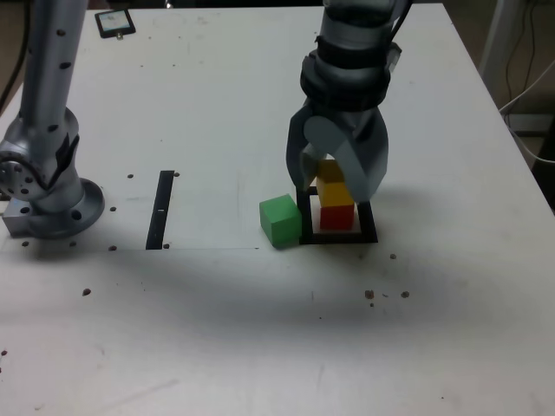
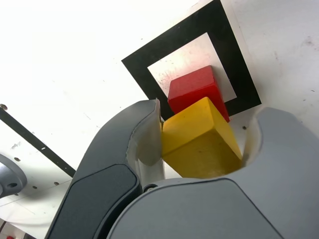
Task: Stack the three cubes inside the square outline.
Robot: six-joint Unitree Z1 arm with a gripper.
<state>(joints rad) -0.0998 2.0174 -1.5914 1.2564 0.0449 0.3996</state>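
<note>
The stack looks about two-thirds built, judging by the two cubes gathered at the square outline (image 1: 338,238). The red cube (image 1: 336,217) sits within it as the base, and the yellow cube (image 1: 330,180) appears on top or just above; whether its weight rests there, I cannot tell. Letting go cleanly, if it is gripped, and adding the green cube (image 1: 280,220) are what remain. That one is on the surface (image 1: 199,329), beside the outline's edge on the exterior view's left.

The end effector (image 1: 336,184) has its jaws apart around the yellow cube, one on either side; whether they clamp it or are merely close, I cannot tell.

None of the cubes has a distinct long axis. The red one's near face runs roughly parallel to the outline's near side. The green one is turned, a corner edge towards the near side, so it probably needs squaring up.
</note>
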